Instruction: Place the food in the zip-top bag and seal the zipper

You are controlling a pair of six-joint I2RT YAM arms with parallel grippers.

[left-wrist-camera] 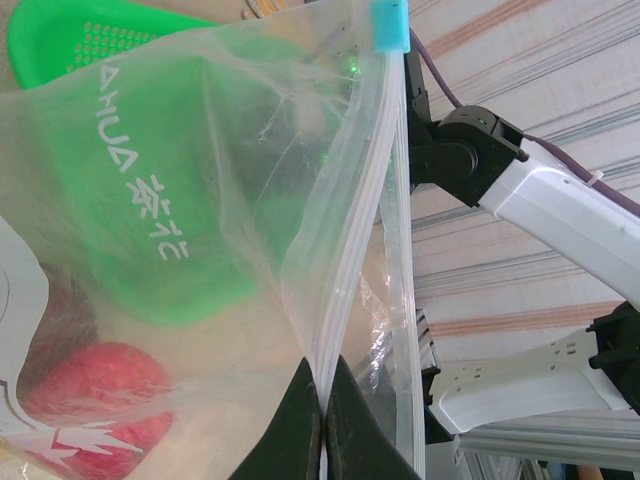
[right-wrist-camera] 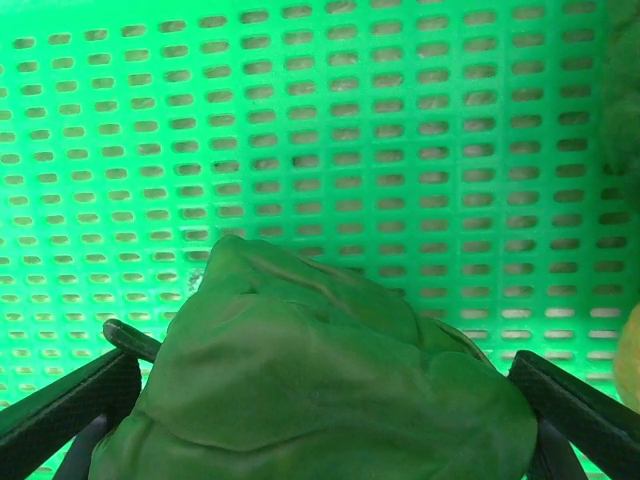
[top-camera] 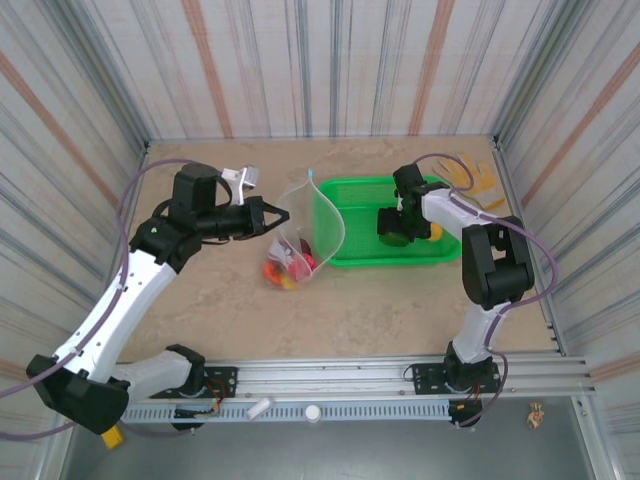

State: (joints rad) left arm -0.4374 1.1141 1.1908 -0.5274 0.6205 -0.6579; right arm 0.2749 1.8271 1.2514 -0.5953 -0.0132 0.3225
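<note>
The clear zip-top bag [top-camera: 318, 222] stands open between the arms, with red, yellow and orange food [top-camera: 284, 270] at its bottom. My left gripper [left-wrist-camera: 323, 388] is shut on the bag's mouth edge, pinching the pale zipper [left-wrist-camera: 372, 190] below its light-blue end piece [left-wrist-camera: 390, 25]. Red food [left-wrist-camera: 95, 385] shows through the plastic. My right gripper [right-wrist-camera: 322, 355] is down in the green basket [right-wrist-camera: 350, 120], open wide, one finger on each side of a dark green food piece [right-wrist-camera: 320, 380] lying on the mesh floor.
A yellow food piece [top-camera: 435, 233] lies in the basket [top-camera: 360, 205] beside my right gripper [top-camera: 395, 228]. A yellow-tan glove [top-camera: 470, 175] lies behind the basket by the right wall. Striped walls close in the table on three sides.
</note>
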